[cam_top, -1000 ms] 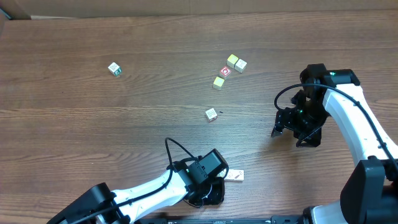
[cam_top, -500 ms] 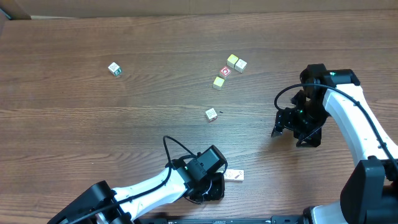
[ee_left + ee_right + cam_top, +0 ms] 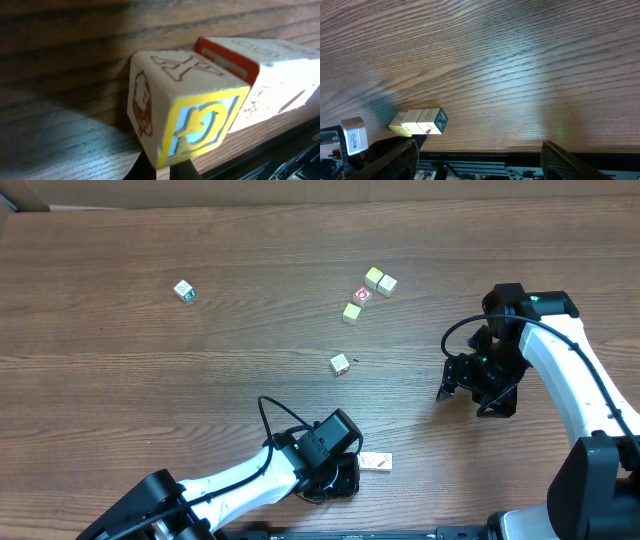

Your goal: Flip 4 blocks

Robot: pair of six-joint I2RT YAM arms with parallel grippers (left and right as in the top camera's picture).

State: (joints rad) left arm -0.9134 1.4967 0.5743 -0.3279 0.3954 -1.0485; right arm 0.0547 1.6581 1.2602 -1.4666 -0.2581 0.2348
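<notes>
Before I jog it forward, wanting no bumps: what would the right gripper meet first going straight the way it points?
Probably the bare table top: the right gripper points down at it, with the blocks off to one side.

In my left wrist view, the near block (image 3: pixel 170 100) has an outlined brown letter on top, K or X, I can't settle which; its yellow-framed blue face bears a pale letter, perhaps G; nothing else is legible.
</notes>
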